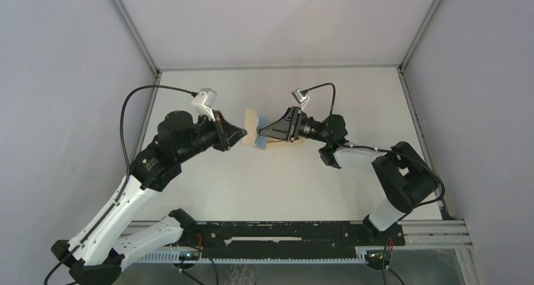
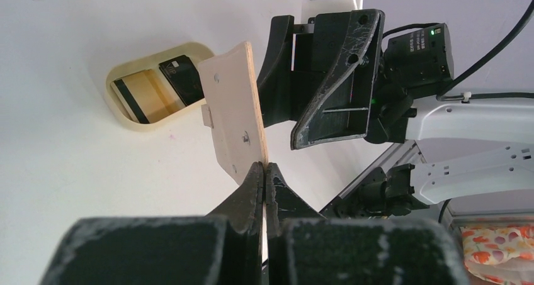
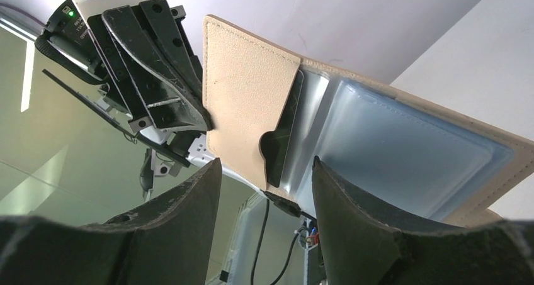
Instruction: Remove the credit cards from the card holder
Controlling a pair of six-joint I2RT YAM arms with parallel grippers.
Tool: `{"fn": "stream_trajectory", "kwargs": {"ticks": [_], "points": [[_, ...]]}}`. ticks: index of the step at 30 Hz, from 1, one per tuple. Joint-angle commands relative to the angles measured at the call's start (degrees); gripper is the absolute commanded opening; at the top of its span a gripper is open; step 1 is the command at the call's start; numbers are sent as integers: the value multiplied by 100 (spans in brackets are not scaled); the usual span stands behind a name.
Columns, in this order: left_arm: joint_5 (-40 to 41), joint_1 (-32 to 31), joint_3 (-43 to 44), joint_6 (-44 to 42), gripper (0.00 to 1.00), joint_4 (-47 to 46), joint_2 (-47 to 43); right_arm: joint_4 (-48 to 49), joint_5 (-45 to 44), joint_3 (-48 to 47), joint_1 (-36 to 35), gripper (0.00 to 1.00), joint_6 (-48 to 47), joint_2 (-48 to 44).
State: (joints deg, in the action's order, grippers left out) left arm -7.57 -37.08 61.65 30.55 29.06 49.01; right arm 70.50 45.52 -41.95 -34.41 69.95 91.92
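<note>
Beige leather-like folding card holder (image 3: pixel 245 102): open and held up off the table near the oval cream tray (image 2: pixel 133 122). Its clear plastic sleeves (image 3: pixel 409 153) face the right wrist camera.
Left gripper (image 2: pixel 265 168): pressed together on one edge of the card holder, pinching it, on the side away from the tray.
Right gripper (image 3: pixel 266 172): fingers (image 3: pixel 189 203) spread, straddling the lower edge of the holder's beige pocket. It reaches in over the tray, and I cannot tell whether it touches the holder.
Dark card (image 3: pixel 284 131): tucked in the slot behind the beige pocket with only its edge showing, up above the tray.
Tan-brown card with a dark stripe (image 2: pixel 146 93): lying flat inside the tray.
Black card (image 2: pixel 181 78): inside the tray, just beside the striped card, partly hidden behind the holder.
White table (image 2: pixel 63 172): the tray rests on it.
</note>
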Motion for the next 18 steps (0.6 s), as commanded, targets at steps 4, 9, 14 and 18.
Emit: {"fn": "stream_trajectory", "kwargs": {"ticks": [4, 9, 14, 18], "points": [[-112, 29, 346, 41, 0, -313, -102, 346, -45, -349, -130, 63, -18, 5], [-99, 26, 313, 46, 0, -304, -108, 434, -26, -398, -170, 63, 47, 2], [-119, 32, 312, 43, 0, -296, -128, 458, -16, -467, -205, 62, 82, 99], [-164, 29, 339, 56, 0, -301, -147, 631, 0, -534, -224, 62, 205, 236]]}}
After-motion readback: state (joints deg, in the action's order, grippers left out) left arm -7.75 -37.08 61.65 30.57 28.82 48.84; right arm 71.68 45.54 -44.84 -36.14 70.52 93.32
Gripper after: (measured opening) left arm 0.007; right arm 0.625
